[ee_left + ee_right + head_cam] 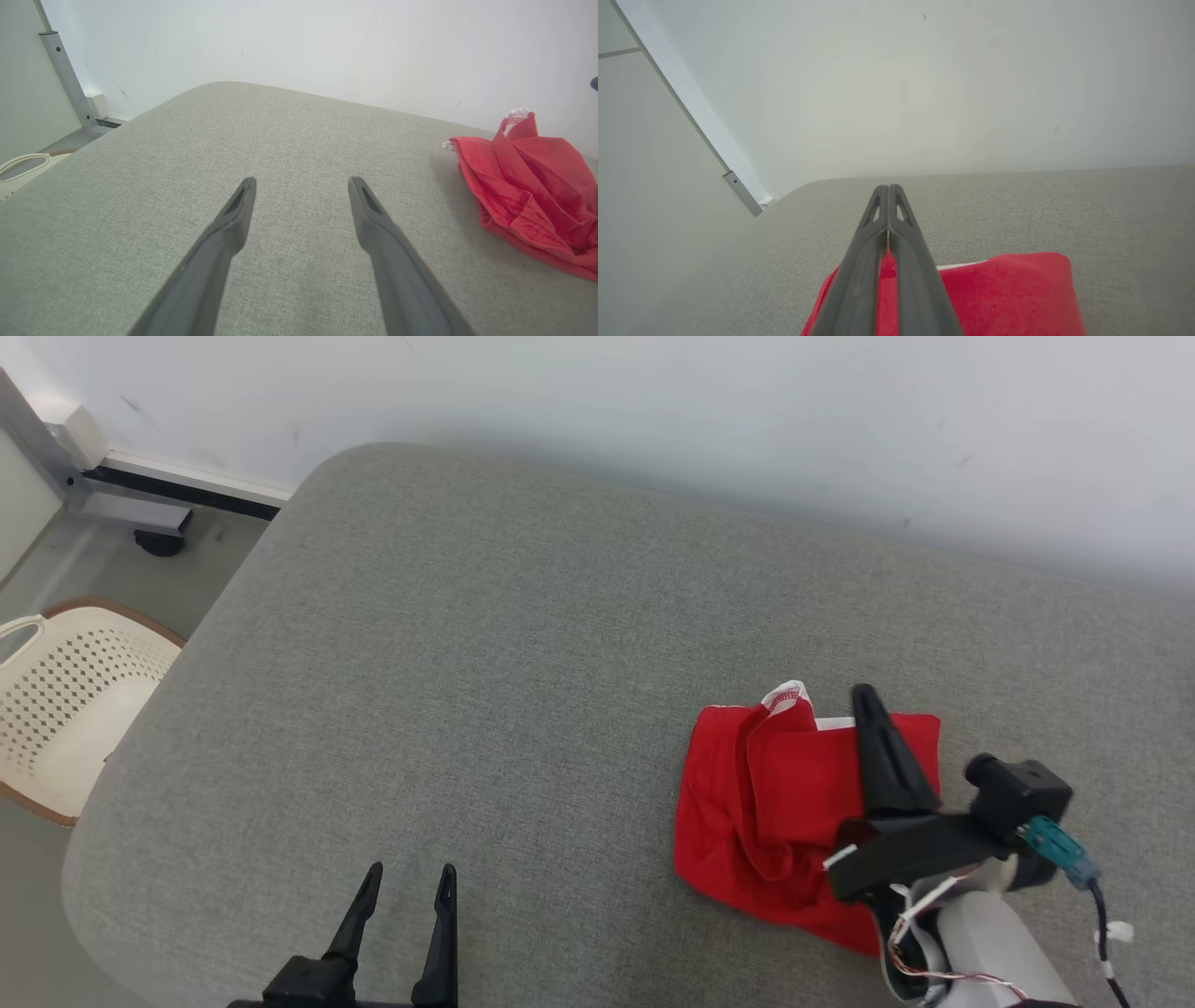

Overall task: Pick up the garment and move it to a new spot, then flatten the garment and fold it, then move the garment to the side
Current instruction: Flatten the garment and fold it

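The red garment (775,803) lies crumpled on the grey cushioned surface (523,644) at the right, with a white waistband edge showing at its far side. My right gripper (864,695) hovers over the garment's right half, fingers pressed together and pointing toward the wall; its tips (888,186) are bare, with the red cloth (1008,289) lying below them. My left gripper (411,870) stands open near the front edge, well to the left of the garment. Its two fingers are spread apart with nothing between them (302,182), and the garment (528,186) lies off to their right.
A white wall runs close behind the surface. A cream perforated plastic basket (65,709) sits on the floor at the left, past the surface's rounded edge. A grey metal frame (93,495) stands in the far left corner. Bare cushion stretches left and forward of the garment.
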Motion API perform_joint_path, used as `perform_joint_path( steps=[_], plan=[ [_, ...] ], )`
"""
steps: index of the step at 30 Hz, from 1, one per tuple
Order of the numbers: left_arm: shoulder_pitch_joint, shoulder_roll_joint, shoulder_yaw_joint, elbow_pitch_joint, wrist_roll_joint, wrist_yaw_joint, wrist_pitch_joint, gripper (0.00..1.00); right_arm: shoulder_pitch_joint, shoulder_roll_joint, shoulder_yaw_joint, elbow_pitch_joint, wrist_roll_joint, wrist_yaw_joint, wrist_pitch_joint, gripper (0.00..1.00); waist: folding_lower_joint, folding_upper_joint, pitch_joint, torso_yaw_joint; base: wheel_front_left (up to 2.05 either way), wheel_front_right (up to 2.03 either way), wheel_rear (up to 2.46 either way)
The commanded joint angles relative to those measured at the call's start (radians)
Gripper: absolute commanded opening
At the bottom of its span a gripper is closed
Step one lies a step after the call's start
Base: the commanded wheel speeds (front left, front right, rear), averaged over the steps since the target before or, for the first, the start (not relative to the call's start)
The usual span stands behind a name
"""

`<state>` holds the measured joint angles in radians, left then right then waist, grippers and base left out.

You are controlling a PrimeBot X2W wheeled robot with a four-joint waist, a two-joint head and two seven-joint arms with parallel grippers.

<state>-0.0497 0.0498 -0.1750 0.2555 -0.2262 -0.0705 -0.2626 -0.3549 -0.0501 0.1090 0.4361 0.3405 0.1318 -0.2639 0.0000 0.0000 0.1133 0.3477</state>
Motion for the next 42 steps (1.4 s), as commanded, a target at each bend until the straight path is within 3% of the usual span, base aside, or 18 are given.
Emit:
perform_joint_path(
  steps=[1, 9, 24, 29, 34, 42],
  plan=[
    [0.005, 0.001, 0.003, -0.002, -0.004, 0.002, -0.003, 1.0, 0.015, -0.003, -0.021, 0.0, -0.018, -0.002, 0.001, 0.0, 0.0, 0.0, 0.002, -0.004, 0.0, 0.0, 0.0],
    [-0.007, 0.001, -0.005, -0.008, 0.008, -0.005, -0.003, 1.0, 0.031, -0.017, -0.144, 0.07, -0.115, -0.002, 0.001, 0.0, 0.0, 0.0, 0.012, 0.004, 0.0, 0.0, 0.0],
    [-0.026, 0.001, -0.033, -0.003, 0.001, -0.006, -0.003, 1.0, -0.109, -0.014, -0.197, 0.373, -0.233, -0.002, 0.0, 0.0, 0.0, 0.0, 0.038, 0.081, 0.0, 0.0, 0.0],
    [-0.031, 0.001, -0.043, -0.002, -0.011, -0.002, -0.003, 1.0, -0.155, -0.004, -0.216, 0.423, -0.266, -0.002, 0.0, 0.0, 0.0, 0.0, 0.05, 0.11, 0.0, 0.0, 0.0],
    [-0.035, 0.001, -0.051, -0.004, -0.018, 0.003, -0.003, 1.0, -0.182, 0.0, -0.177, 0.422, -0.257, -0.002, 0.0, 0.0, 0.0, 0.0, 0.057, 0.128, 0.0, 0.0, 0.0],
    [-0.032, 0.001, -0.053, 0.0, -0.023, 0.007, -0.003, 1.0, -0.159, 0.0, 0.069, 0.391, -0.121, -0.002, 0.001, 0.0, 0.0, 0.0, 0.055, 0.132, 0.0, 0.0, 0.0]
  ],
)
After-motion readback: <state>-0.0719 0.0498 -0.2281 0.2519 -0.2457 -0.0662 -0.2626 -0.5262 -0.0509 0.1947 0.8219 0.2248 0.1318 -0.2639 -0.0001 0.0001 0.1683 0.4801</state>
